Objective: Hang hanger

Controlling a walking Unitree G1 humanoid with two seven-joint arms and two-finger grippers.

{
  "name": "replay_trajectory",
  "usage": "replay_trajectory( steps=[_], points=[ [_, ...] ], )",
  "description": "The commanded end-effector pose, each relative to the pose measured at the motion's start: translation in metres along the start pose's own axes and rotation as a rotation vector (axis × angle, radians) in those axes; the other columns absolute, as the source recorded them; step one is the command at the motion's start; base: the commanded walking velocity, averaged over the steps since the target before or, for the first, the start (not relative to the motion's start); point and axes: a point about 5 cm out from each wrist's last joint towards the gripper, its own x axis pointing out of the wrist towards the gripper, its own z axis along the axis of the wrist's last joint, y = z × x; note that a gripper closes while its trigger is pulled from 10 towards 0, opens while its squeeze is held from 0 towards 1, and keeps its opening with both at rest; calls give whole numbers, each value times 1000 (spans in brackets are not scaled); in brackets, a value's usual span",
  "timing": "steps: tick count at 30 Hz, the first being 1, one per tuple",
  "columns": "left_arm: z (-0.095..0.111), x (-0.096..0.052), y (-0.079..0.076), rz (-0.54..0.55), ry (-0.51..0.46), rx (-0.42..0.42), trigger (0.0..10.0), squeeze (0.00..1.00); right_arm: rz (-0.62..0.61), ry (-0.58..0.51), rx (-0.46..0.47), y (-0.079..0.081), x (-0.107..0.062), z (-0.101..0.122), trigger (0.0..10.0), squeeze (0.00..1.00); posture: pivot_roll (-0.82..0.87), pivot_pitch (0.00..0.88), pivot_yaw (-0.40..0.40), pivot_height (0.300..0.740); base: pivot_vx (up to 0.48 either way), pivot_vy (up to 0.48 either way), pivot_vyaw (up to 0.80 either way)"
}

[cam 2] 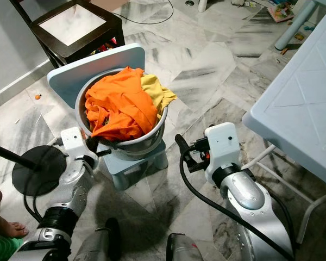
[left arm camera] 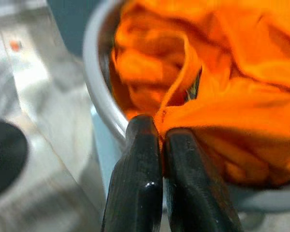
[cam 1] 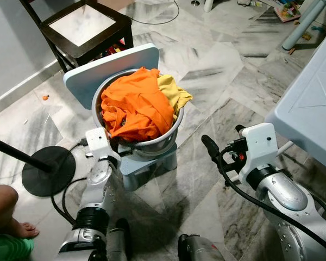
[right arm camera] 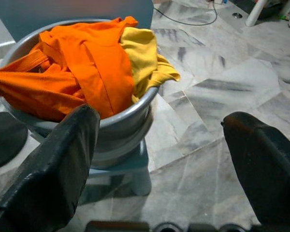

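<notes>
my left gripper (left arm camera: 157, 140) is pinched tight on a fold of the orange cloth (cam 1: 136, 103) right at the near rim of the grey basin (cam 1: 171, 133); in the left wrist view the two fingers (left arm camera: 135, 183) sit nearly touching w/ only a sliver of fabric between them, so it's clenched on the cloth. right gripper (right arm camera: 159, 159) is spread wide and holds nothing, hovering over the marble floor (cam 1: 223, 70) just to the right of the basin, w/ its fingers (right arm camera: 48, 174) apart at both sides of the right wrist view. basin is piled w/ orange cloth plus a yellow cloth (cam 1: 174, 92) draped over the far-right rim, and it sits on a light blue stool (cam 1: 146, 166) w/ a light blue board (cam 1: 111, 65) leaning just behind it. can't pick out a hanger anywhere, only something dark and thin peeking through the folds in the left wrist view (too blurry to call). head views give me more: dark wood chair (cam 1: 81, 24) behind the board, black round stand base (cam 1: 48, 169) on the floor at left, pale blue table (cam 1: 312, 103) at right, a person's bare foot (cam 1: 19, 229) near my left arm. right wrist view shows the yellow cloth's drape much clearer.
</notes>
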Motion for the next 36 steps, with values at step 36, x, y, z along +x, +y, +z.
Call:
replay_trajectory(
  steps=[36],
  points=[
    [12, -26, 8, -370, -17, 544, 0, 0, -27, -129, 86, 21, 48, -9, 10000, 0, -62, 114, 75, 740, 0, 0, 0]
  ],
)
